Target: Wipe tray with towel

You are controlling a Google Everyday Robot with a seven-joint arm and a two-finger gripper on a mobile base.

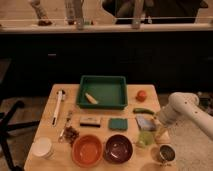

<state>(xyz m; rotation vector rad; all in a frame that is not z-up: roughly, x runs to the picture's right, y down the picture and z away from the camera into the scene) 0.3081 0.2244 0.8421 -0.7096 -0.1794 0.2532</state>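
Camera view inspection: wooden table point(60, 160) carries the dark-green tray point(111, 79) at its far centre, upright, with one pale yellow item point(91, 98) lying in its near-left corner. Towel point(145, 121), pale grey-blue and folded, lies outside the tray, near the table's right side, just beside the teal-green pad point(118, 124). Gripper point(160, 131) hangs at the end of the white arm point(181, 106) over the table's right edge, just right of the towel; jaws stand wide, nothing seen held; contact with the towel cannot be confirmed. A red-orange round fruit point(141, 95) sits right of the tray, with a slim green vegetable point(143, 111) between it and the towel. Front row: white cup point(42, 147), orange bowl point(87, 150), dark maroon bowl point(118, 148), metal cup point(165, 154). A long white-handled utensil point(57, 106) lies along the left side.
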